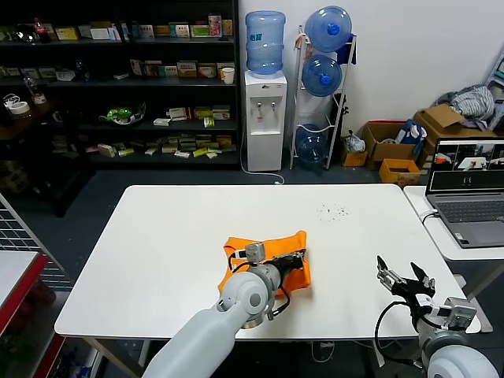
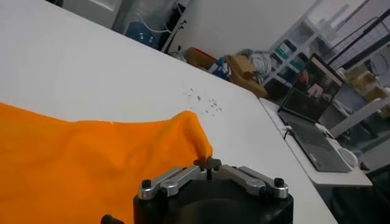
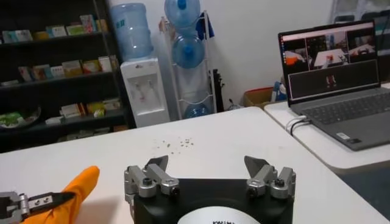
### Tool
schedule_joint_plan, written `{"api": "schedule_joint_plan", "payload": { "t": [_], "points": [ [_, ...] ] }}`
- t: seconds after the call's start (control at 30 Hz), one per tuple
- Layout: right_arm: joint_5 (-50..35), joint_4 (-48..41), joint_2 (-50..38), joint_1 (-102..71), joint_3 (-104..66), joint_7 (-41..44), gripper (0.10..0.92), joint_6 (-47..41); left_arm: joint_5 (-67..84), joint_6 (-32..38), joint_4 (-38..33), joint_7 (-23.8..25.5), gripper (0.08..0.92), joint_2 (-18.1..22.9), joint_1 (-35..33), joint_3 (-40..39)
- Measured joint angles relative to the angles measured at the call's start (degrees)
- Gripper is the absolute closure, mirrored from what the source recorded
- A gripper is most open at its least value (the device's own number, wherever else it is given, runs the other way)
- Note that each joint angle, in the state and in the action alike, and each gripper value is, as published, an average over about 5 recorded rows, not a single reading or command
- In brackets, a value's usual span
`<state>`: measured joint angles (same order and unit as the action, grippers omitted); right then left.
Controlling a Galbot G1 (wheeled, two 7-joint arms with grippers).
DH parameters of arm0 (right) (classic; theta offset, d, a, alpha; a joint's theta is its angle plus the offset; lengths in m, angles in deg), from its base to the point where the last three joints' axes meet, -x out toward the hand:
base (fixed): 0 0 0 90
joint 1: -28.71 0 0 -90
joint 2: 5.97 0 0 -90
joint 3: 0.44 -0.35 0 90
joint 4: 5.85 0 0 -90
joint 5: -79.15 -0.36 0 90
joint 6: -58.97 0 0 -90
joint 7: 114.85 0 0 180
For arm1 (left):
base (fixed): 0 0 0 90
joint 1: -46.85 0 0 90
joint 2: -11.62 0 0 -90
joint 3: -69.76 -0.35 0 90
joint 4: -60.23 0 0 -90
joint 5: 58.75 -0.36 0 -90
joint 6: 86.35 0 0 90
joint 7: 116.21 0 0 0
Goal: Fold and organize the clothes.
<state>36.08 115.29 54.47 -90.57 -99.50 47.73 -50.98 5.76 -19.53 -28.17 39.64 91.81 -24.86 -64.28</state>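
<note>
The bright orange T-shirt point(image 1: 250, 250) lies bunched in a small folded heap at the middle front of the white table point(image 1: 157, 236). My left gripper point(image 1: 298, 258) is at the heap's right edge, shut on a corner of the fabric. In the left wrist view the fingertips point(image 2: 207, 163) are pressed together right where the orange cloth point(image 2: 73, 164) comes to a raised point. The right wrist view shows that corner point(image 3: 78, 185) drawn up at the left gripper point(image 3: 58, 198). My right gripper point(image 1: 404, 277) hovers open and empty at the table's front right, apart from the shirt; its jaws stand wide apart point(image 3: 208, 163).
Dark specks point(image 1: 332, 210) lie on the table behind the shirt. An open laptop point(image 1: 468, 197) sits on a side table at the right. A water dispenser point(image 1: 264, 118), bottle rack and shelves stand at the back, with cardboard boxes point(image 1: 386, 142) and a grey cloth heap point(image 1: 472, 101).
</note>
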Motion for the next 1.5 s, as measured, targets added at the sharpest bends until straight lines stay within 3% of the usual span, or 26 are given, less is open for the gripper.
{"api": "schedule_joint_plan", "payload": {
  "t": [0.37, 0.67, 0.93, 1.17, 1.33, 1.5],
  "points": [
    [0.27, -0.37, 0.22, 0.07, 0.35, 0.43, 0.203, 0.35, -1.23, 0.52, 1.31, 0.83, 0.884, 1.35, -0.07, 0.18],
    [3.64, -1.81, -0.64, 1.11, 0.75, 5.67, 0.203, 2.80, -5.28, 3.36, -4.55, 5.28, 0.637, -0.78, -3.73, 4.35],
    [7.88, -8.47, -1.01, 2.91, 1.27, 12.95, 0.203, 9.36, -13.70, 12.59, -13.64, 15.79, 0.403, -8.53, -17.96, 17.74],
    [11.10, -13.84, -0.08, 2.05, -1.20, 18.91, 0.203, 17.19, -21.46, 25.38, -15.24, 27.00, 0.215, -11.02, -34.79, 35.93],
    [12.79, -15.04, 1.25, 0.00, -3.88, 22.96, 0.203, 23.06, -26.62, 34.38, -16.06, 33.56, 0.179, -9.90, -43.56, 45.20],
    [14.16, -15.75, 2.99, -1.99, -5.71, 26.38, 0.203, 28.43, -29.93, 40.04, -16.87, 37.83, 0.177, -7.27, -48.07, 50.04]
  ]
}}
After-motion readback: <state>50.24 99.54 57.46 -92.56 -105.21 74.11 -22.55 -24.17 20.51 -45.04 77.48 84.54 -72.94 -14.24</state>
